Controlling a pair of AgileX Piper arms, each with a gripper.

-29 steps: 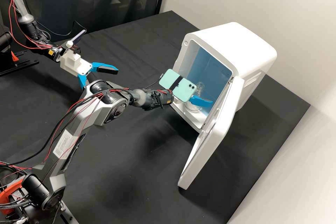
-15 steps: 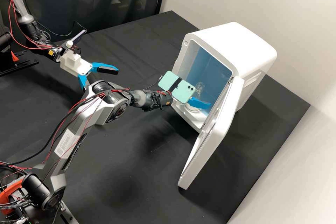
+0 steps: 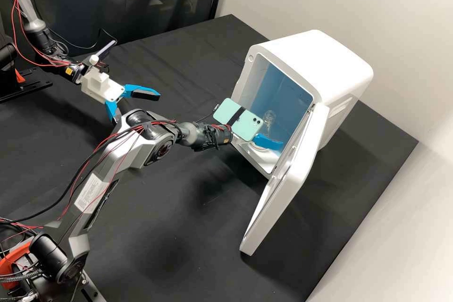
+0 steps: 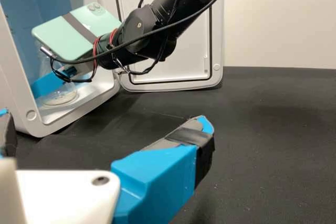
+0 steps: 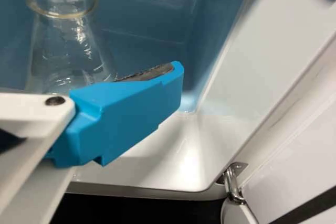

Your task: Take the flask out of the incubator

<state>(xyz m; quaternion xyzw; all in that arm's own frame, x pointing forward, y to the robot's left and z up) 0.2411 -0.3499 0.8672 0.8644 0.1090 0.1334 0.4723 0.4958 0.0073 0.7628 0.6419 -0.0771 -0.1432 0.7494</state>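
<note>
A clear glass flask [image 3: 268, 120] stands upright on the floor of the white incubator [image 3: 321, 63], whose inside is blue and whose door [image 3: 288, 184] hangs open. My right gripper [image 3: 266, 138] is inside the chamber, closing on the flask low on its body. In the right wrist view one blue finger [image 5: 131, 108] lies against the flask [image 5: 60, 40]; the other finger is hidden. My left gripper [image 3: 133, 106] hovers open over the bench at the far left, holding nothing. In its wrist view, the flask's base [image 4: 58, 97] rests on the incubator floor.
A mint-green phone [image 3: 237, 118] strapped to the right wrist sits in the incubator's opening. The open door stands close on the right of that arm. Bare black bench [image 3: 188, 226] spreads in front of the incubator. A white wall runs behind it.
The right gripper and its wrist have moved down slightly. The flask has barely shifted. The left arm has not moved.
</note>
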